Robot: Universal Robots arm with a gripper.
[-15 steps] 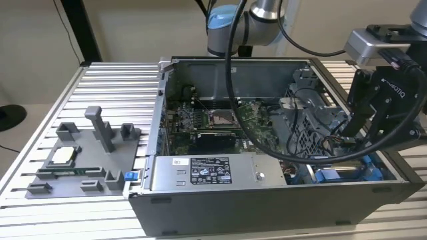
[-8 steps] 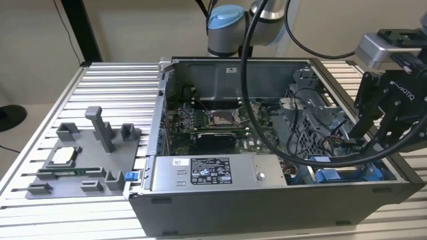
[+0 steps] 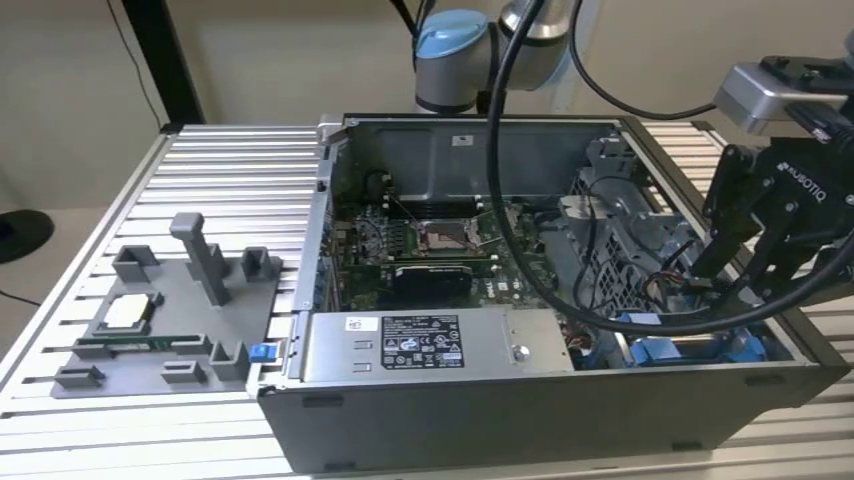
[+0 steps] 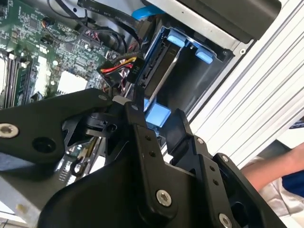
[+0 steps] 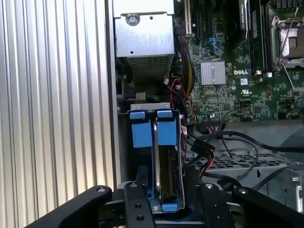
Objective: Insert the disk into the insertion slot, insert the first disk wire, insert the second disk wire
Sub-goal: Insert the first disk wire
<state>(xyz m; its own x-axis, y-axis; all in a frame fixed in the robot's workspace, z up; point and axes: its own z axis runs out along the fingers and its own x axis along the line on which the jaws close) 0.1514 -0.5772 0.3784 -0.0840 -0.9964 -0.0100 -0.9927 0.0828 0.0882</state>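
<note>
Disk (image 5: 166,175) sits in the slot (image 5: 150,106), at the case's (image 3: 534,420) near corner on the exterior view's right. It looks fully down in its blue carrier, so I read the disk step as done and a wire step as the one in hand. A black connector (image 4: 137,76) with red/yellow leads lies loose beside the bay's long side, toward the board.

Gripper: fingers spread, nothing pinched, straddling the carrier's blue end. Contact with it unclear.

Doing it well, my take:
- Keep the connector square to the port and push straight along the disk's long axis, no twist.
- Keep fingers off the blue end so the carrier isn't levered up.
- Watch the loose black cables (image 5: 237,142) beside the bay, easy snag.

Orientation: disk stands on edge, thin edge toward the wrist cameras, broad faces along the slot walls. Long axis runs from the two blue tabs (image 5: 141,134) to the gripper end. Port end points at the gripper, board (image 5: 237,80) off to one side.
</note>
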